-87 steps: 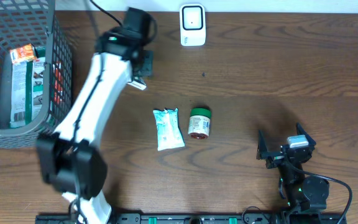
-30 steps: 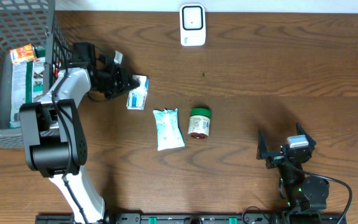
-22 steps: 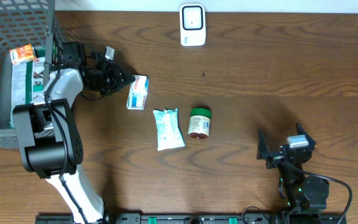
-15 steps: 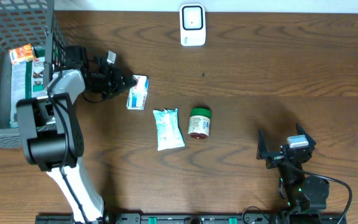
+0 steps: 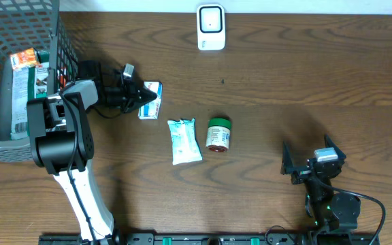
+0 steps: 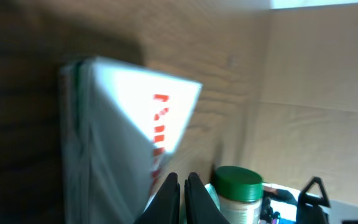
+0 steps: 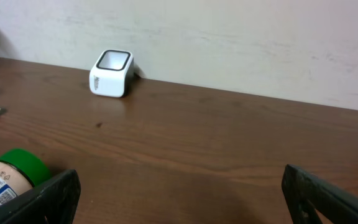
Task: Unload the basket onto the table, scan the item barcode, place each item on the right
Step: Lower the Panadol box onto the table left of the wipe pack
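Across the brown table (image 5: pixel 305 82), we saw the left gripper (image 5: pixel 145 95), jaws pressed together, nosed back up to the box (image 5: pixel 148 111) at centre left, having hung clear of it a second before; the box had barely shifted. We judged this a nudge, not a pickup, with the scanner (image 5: pixel 210 27) at top centre well apart. The box looked flat, white and blue, with red lettering. The right gripper (image 5: pixel 309 165) sat spread, lower right.

A grey wire-mesh basket (image 5: pixel 54 109) stands at the far left of the dark wood-grain worktop (image 5: pixel 305 75). Inside it, a green-and-white pack (image 5: pixel 24 95) lies flat, with a small orange pack (image 5: pixel 24 58) just beyond its far end. A small dark spot (image 5: pixel 223 82) marks the worktop surface. A pale wall (image 7: pixel 241 37) rises behind the worktop's far edge.
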Motion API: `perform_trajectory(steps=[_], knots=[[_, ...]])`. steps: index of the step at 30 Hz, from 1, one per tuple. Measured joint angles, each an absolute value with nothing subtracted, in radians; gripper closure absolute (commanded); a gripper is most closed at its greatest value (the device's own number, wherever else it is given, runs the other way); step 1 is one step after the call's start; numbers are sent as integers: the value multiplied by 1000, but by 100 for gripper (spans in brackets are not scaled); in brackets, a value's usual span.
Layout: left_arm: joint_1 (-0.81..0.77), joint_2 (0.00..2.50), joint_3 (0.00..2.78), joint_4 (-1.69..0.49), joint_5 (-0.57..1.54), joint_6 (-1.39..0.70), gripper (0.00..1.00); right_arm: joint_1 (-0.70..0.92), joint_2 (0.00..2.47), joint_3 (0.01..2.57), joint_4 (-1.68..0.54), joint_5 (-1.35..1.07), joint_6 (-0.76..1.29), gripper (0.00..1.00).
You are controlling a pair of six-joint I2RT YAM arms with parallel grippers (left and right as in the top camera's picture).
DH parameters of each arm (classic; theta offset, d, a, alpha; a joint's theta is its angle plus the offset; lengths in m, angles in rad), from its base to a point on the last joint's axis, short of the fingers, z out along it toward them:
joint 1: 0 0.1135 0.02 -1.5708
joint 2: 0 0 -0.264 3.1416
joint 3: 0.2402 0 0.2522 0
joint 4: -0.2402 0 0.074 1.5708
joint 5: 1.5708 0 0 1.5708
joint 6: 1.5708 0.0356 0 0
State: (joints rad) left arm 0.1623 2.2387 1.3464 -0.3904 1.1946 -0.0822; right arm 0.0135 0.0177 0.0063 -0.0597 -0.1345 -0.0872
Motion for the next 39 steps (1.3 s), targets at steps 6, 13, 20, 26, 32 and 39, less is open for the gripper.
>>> perform_trajectory(steps=[6,13,20,26,32,39], knots=[[183,2235,1347,-370,1290,-77,92,14,18,6,-60,-134,-87,1],[186,2209,1343,-387,1309,-65,92,14,18,7,-60,-134,-87,1],[185,2197,1258,-386,1296,5,92,14,18,6,-60,-134,-87,1],[165,2195,1187,-345,1272,35,92,14,18,7,-60,-134,-87,1],[118,2177,1171,-327,1206,42,92,14,18,6,-60,-134,-87,1],[90,2177,1170,-310,1190,22,92,14,18,7,-60,-134,-87,1]])
